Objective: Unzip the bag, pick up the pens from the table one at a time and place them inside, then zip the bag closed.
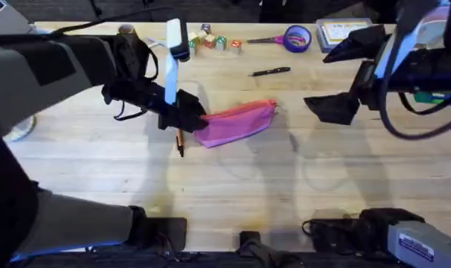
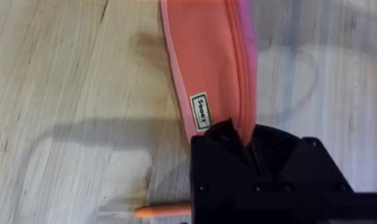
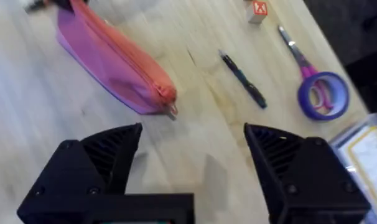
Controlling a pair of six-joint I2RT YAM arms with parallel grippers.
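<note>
On the bench (image 1: 300,186), your left claw (image 1: 187,119) grips the bag (image 1: 240,121); your left wrist view reveals its label (image 2: 200,112). Right claw (image 3: 191,162) gapes; orange pen (image 1: 179,141) half hidden.

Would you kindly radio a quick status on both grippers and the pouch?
Left gripper at pink fabric pouch's end. Right gripper open, empty. Zipper shut; black pen on table; orange pen beside pouch.

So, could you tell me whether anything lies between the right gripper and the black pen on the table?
Nothing visible does: bare table separates the open right gripper from the black pen; the scissors lie beyond it.
</note>
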